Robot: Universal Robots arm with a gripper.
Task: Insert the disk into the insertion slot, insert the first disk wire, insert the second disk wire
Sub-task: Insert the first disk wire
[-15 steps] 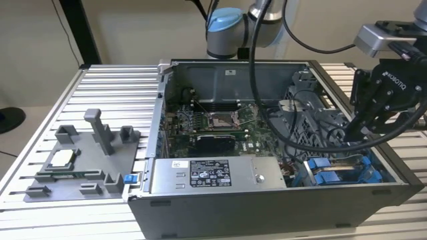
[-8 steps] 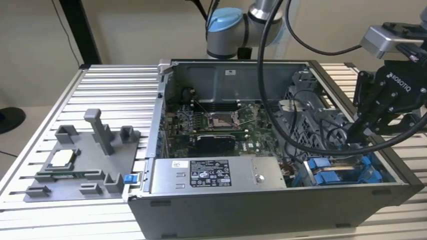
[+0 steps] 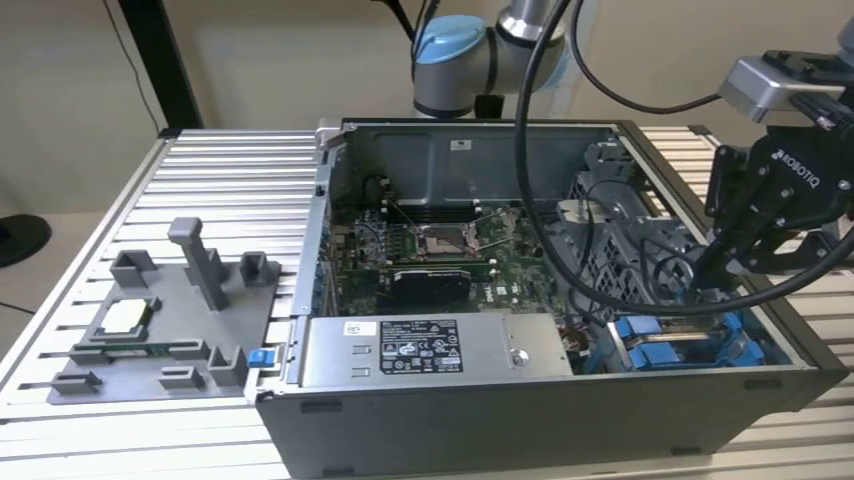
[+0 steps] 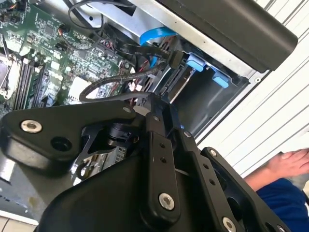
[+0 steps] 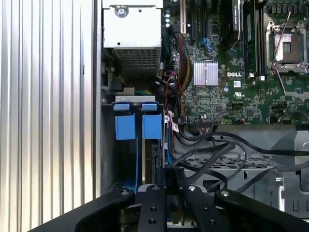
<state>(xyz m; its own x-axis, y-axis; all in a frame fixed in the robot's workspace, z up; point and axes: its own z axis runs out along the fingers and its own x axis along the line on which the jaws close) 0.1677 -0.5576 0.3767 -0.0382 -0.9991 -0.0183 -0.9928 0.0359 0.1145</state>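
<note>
**Gripper** (image 3: 705,272): black, two-fingered, lowered into the open case (image 3: 534,420) at the corner on the exterior view's right, just above the slot. Clenched: in the first wrist view the gripper (image 5: 166,178) has its fingers (image 5: 152,203) side by side with barely a gap. Whether anything is pinched between them cannot be told. In the second wrist view the gripper (image 4: 153,100) has its tips among black wires.

**Slot** (image 3: 647,338): grey metal bay with blue rails, in the case's near corner on the exterior view's right. In the first wrist view two blue tabs (image 5: 126,126) stand side by side at its mouth.

**Disk** (image 4: 182,83): seated in the slot, silver end turned towards the gripper's tips. A black plug (image 4: 173,57) on a black cable (image 4: 155,34) lies just beside that end.

**Wires** (image 5: 212,147): black, looping from the board across the drive cage, near the gripper.

**Board** (image 3: 441,250): green, on the case floor.

**Supply box** (image 3: 427,350): grey, labelled, along the near wall, beside the slot.

**Tray** (image 3: 160,320): grey plastic, on the table at the exterior view's left, well apart from the case.

**Table** (image 3: 227,170): ribbed aluminium, bearing case and tray.

**Hand** (image 4: 289,162): a person's, with a blue sleeve (image 4: 280,200), outside the case by the table.

**Arm base** (image 3: 454,50): behind the case.
</note>
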